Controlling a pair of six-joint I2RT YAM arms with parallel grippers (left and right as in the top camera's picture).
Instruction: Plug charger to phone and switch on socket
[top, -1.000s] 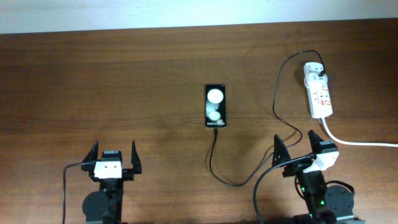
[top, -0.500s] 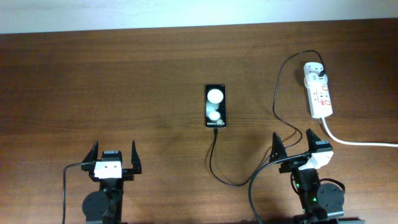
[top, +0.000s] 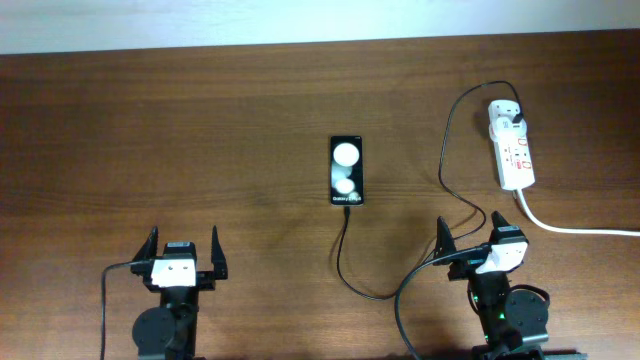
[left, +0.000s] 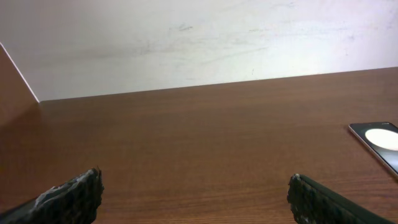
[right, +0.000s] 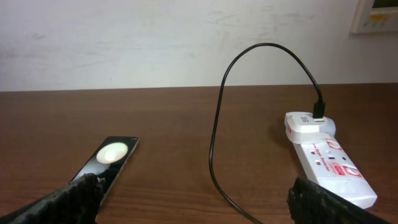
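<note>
1. The left gripper (left: 196, 193) had dark fingers (left: 73, 198) with rough, knobbly pads. They were spread wide and held nothing, with only bare wood showing between them.
2. The right gripper (right: 196, 190) had the same coarse black pads (right: 318, 202). Its fingers were also wide apart, empty and touching nothing.
3. Both grippers sat at the near edge of the table (top: 200, 130), a smooth brown top with fine straight grain. They were well apart from each other.
4. The phone (top: 346, 170) was a flat black rectangle with a glossy face showing two white round spots. It lay mid-table, ahead of both grippers.
5. The charger (right: 219, 106), a thin black cable, met the phone's near short edge and looped across the wood just beside the right gripper. From there it arched up to a blocky white plug adapter (top: 506, 114).
6. The adapter sat in the far end of the socket (top: 516, 160), a long white plastic strip with small red marks. Whether its switches were on could not be told.
7. A thick white cord (top: 575, 229) ran from the socket's near end off to the right.
</note>
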